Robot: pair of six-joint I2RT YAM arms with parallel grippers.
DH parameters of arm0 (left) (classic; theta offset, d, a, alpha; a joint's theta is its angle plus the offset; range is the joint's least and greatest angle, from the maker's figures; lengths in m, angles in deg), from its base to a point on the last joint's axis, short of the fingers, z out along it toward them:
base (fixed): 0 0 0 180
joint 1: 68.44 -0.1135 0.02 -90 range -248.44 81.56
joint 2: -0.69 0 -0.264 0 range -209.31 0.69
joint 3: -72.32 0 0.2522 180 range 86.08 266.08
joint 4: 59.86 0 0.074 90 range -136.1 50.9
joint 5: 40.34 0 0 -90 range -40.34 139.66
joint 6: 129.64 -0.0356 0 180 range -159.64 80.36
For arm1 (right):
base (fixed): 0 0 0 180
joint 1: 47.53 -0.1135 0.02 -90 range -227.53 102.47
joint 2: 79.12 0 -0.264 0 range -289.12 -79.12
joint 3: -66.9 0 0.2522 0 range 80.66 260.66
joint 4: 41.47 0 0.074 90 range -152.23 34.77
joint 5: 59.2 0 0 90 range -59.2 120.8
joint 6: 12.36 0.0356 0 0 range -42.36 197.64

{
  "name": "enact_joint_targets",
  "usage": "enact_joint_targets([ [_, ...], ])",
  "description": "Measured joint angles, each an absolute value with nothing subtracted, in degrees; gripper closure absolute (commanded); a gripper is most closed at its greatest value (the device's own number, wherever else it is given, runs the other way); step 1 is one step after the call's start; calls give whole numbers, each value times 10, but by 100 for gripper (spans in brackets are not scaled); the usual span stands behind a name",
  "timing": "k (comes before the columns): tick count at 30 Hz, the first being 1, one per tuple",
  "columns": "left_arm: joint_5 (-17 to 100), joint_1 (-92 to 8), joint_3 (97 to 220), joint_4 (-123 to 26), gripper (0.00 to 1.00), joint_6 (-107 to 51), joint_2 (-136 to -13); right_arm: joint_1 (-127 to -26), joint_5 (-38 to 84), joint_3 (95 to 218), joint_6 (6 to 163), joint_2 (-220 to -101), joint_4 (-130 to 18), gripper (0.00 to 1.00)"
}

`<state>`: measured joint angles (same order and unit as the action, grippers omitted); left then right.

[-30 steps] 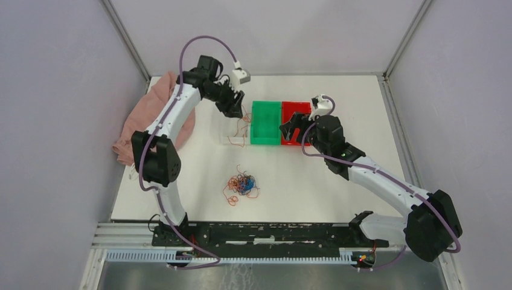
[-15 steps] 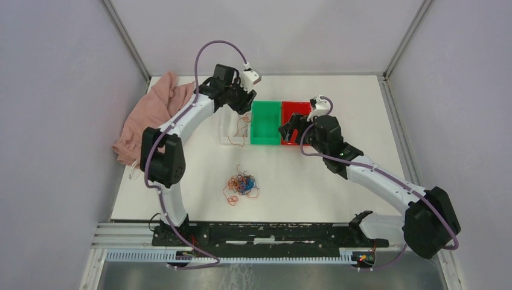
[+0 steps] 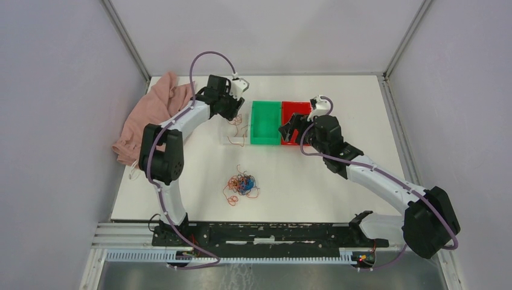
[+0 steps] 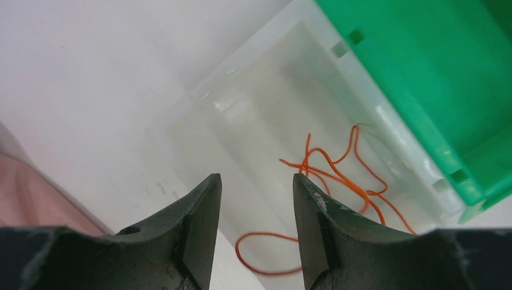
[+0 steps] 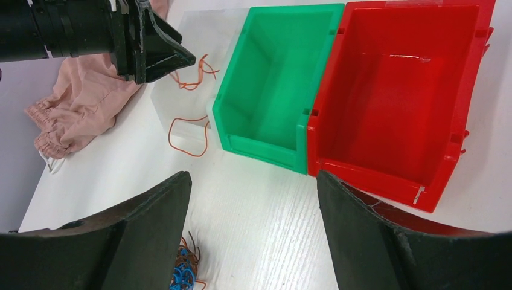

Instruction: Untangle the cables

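Observation:
A tangle of orange, blue and dark cables [image 3: 243, 184] lies on the white table in front of the bins; it also shows in the right wrist view [image 5: 181, 272]. One loose orange cable [image 4: 338, 175] lies in a clear bin [image 4: 253, 121], with a loop hanging over its near wall [image 5: 190, 136]. My left gripper [image 4: 256, 181] is open and empty, just above the clear bin's left part [image 3: 232, 115]. My right gripper [image 5: 253, 178] is open and empty, hovering at the near side of the green and red bins [image 3: 290, 130].
A green bin [image 3: 265, 124] and a red bin [image 3: 296, 115] stand side by side right of the clear bin [image 3: 232, 133]. A pink cloth [image 3: 151, 115] lies at the table's far left edge. Walls enclose the table on three sides.
My left gripper swung towards the green bin, then came back left and lower over the clear bin. The right arm and the tangle have not moved.

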<state>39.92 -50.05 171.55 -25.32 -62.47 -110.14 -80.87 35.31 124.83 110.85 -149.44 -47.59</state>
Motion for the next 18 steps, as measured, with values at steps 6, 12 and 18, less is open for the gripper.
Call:
enact_joint_targets([
  [6,411,-519,1700,-268,30,-629,-1102,-807,351,1248,1109,-1494,-476,18],
  [12,376,-518,1729,-225,19,-638,-1102,-807,344,1248,1108,-1494,-476,18],
  [18,311,-521,1802,-181,19,-639,-1087,-807,312,1248,1103,-1497,-474,19],
])
